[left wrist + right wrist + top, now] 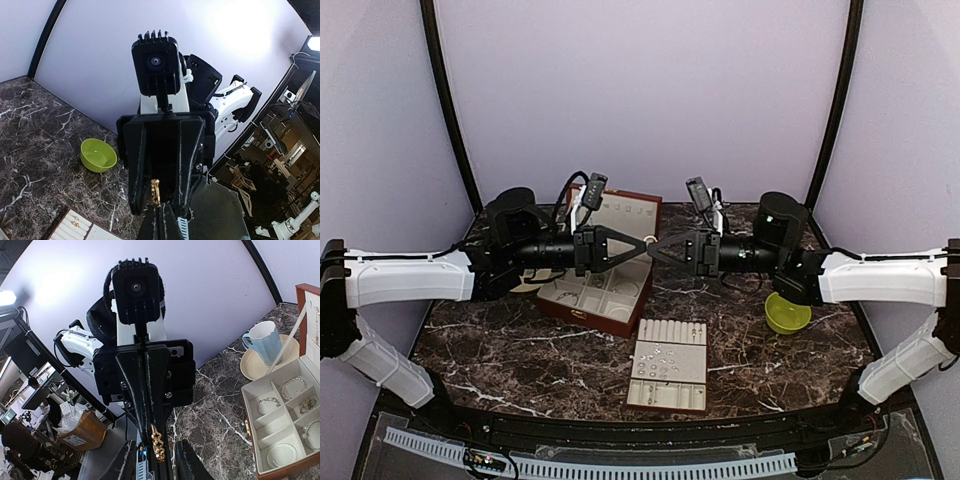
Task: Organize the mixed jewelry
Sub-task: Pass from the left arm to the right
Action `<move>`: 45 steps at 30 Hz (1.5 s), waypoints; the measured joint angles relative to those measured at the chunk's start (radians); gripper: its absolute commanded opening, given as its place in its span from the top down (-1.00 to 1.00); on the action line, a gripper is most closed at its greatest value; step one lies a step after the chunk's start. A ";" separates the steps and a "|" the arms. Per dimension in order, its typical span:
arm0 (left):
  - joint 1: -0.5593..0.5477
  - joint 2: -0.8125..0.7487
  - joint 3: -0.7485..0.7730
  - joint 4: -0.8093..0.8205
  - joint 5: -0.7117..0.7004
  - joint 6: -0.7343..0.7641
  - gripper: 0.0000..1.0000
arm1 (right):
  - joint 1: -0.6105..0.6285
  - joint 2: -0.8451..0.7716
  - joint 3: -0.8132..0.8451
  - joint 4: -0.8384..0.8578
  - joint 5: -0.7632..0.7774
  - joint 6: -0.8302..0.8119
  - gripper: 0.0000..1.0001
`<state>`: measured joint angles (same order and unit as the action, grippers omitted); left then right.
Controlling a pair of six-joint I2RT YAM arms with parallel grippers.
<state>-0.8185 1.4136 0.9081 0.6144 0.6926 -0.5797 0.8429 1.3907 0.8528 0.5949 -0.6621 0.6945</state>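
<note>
A small gold openwork ring (158,442) hangs in mid-air between my two grippers, also seen in the left wrist view (155,192). My left gripper (642,246) is shut on it, its fingers (150,390) pressed together. My right gripper (666,256) is open, with its fingertips (136,190) spread either side of the ring. Both meet tip to tip above the table's middle. Several tiny silvery pieces (663,366) lie on the cream ring tray (670,333). Bracelets and chains (292,387) lie in the reddish-brown box (582,312).
A green bowl (787,313) sits at the right under the right arm, also in the left wrist view (98,155). A light blue mug (262,340) stands on a cream saucer (248,371) to the left of the box. The box lid (625,212) stands open.
</note>
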 measured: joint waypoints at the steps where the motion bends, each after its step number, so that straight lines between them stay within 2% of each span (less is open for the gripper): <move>1: 0.000 0.000 0.000 0.000 0.004 0.000 1.00 | -0.001 0.000 0.000 0.007 -0.002 0.003 0.51; 11: 0.000 0.000 0.000 0.008 0.018 0.000 1.00 | -0.018 0.000 0.000 0.076 -0.035 0.053 0.76; 18: 0.000 0.000 -0.002 0.016 0.023 -0.001 1.00 | -0.019 0.000 -0.002 0.086 -0.041 0.065 1.00; 23: 0.000 0.000 -0.006 0.021 0.022 -0.004 0.97 | -0.020 0.000 -0.003 0.086 -0.041 0.060 1.00; 25: 0.000 0.000 -0.006 0.021 0.021 -0.004 0.71 | -0.021 0.000 -0.005 0.086 -0.040 0.059 1.00; 26: 0.000 0.000 -0.007 0.021 0.018 -0.004 0.47 | -0.022 0.000 -0.006 0.086 -0.038 0.059 1.00; 27: -0.001 0.000 -0.008 0.019 0.009 -0.003 0.36 | -0.022 -0.001 -0.007 0.083 -0.034 0.059 1.00; 28: -0.002 0.000 -0.008 0.013 -0.002 -0.001 0.16 | -0.024 -0.003 -0.008 0.077 -0.031 0.059 1.00; 32: -0.003 -0.008 -0.010 -0.067 -0.087 0.020 -0.20 | -0.033 -0.029 -0.008 -0.012 0.021 0.036 1.00; 38: 0.042 -0.084 -0.014 -0.298 -0.271 0.079 -0.36 | -0.030 -0.090 0.002 -0.287 0.182 -0.022 1.00; 42: 0.190 -0.164 -0.008 -0.464 -0.343 0.138 -0.47 | 0.014 -0.082 0.056 -0.525 0.357 -0.021 1.00; 45: 0.314 -0.185 0.041 -0.617 -0.420 0.207 -0.58 | 0.070 -0.039 0.113 -0.670 0.482 0.045 1.00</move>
<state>-0.5041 1.2289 0.9493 -0.0029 0.2729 -0.3729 0.9127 1.3521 0.9661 -0.0750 -0.1802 0.7395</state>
